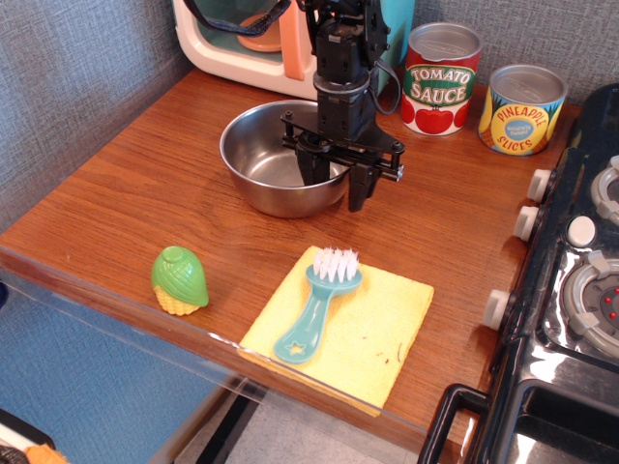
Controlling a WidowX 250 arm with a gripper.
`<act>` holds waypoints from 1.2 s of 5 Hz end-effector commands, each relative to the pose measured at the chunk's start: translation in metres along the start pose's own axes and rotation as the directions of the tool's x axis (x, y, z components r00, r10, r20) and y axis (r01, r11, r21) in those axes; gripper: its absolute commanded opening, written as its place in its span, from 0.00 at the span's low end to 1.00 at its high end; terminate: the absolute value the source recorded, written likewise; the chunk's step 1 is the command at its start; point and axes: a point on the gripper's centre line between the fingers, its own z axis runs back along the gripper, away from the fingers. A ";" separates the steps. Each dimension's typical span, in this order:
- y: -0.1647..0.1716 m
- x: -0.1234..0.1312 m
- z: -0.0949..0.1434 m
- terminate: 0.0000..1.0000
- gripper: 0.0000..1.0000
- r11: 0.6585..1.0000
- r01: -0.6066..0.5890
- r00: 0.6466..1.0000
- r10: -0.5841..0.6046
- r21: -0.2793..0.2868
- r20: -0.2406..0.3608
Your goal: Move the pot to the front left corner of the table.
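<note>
The pot is a round shiny steel bowl standing on the brown wooden table, toward the back and left of middle. My gripper points straight down at the pot's right rim. One finger is inside the pot and the other is outside the wall. The jaws stand about half open with the rim between them. The pot rests on the table.
A toy microwave stands right behind the pot. A tomato sauce can and a pineapple can stand at the back right. A green toy and a yellow cloth with a teal brush lie near the front edge. A black stove is on the right.
</note>
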 end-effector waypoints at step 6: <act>0.084 -0.072 0.116 0.00 0.00 0.991 -0.113 0.983 0.102 0.066 0.152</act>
